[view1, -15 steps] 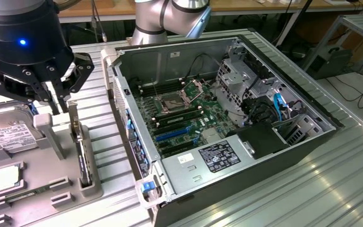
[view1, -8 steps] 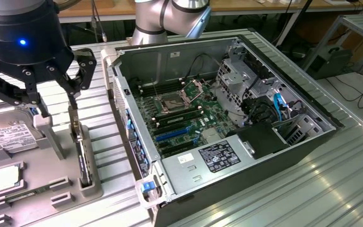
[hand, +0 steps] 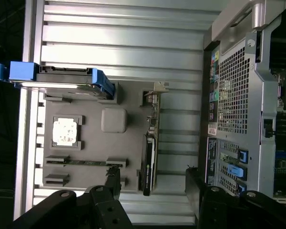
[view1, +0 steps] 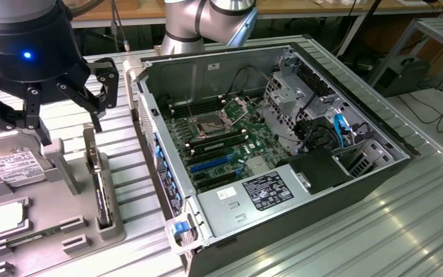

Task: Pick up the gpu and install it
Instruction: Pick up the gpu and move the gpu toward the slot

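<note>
Slatted metal counter, open PC case at exterior view's right. Hard drive label and case sticker unreadable. Arm pointing down; jaws wide, empty, over gpu, on edge in grey tray.

arm: grey elbow at the back, bent toward the exterior view's right | gripper: black, pointing straight down, blue light on its body | jaws: spread wide apart

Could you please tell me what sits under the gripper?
The graphics card, standing on edge in a slot of the grey tray, below the open gripper. Its bottom edge is hidden inside the slot.
</note>
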`<state>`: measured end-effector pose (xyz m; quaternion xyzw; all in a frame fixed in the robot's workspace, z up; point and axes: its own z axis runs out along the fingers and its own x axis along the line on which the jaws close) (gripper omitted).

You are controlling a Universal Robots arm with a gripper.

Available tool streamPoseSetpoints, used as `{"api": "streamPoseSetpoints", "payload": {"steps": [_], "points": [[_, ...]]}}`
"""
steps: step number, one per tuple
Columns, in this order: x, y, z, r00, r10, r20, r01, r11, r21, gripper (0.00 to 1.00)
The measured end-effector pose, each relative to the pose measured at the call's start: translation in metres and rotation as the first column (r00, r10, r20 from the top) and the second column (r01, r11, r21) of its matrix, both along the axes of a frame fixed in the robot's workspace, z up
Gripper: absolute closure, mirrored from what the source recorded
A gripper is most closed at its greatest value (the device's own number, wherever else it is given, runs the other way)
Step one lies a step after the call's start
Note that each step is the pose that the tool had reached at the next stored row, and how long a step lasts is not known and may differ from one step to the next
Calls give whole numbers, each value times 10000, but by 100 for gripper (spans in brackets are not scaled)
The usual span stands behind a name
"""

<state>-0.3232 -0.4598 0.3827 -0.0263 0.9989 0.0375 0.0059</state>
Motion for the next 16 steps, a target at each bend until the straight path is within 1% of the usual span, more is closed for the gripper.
{"api": "streamPoseSetpoints", "payload": {"steps": [11, 16], "points": [[0, 1, -118, 10000, -1, -8, 1, 10000, 0, 34], [0, 0, -152, 10000, 0, -9, 0, 10000, -8, 34]]}}
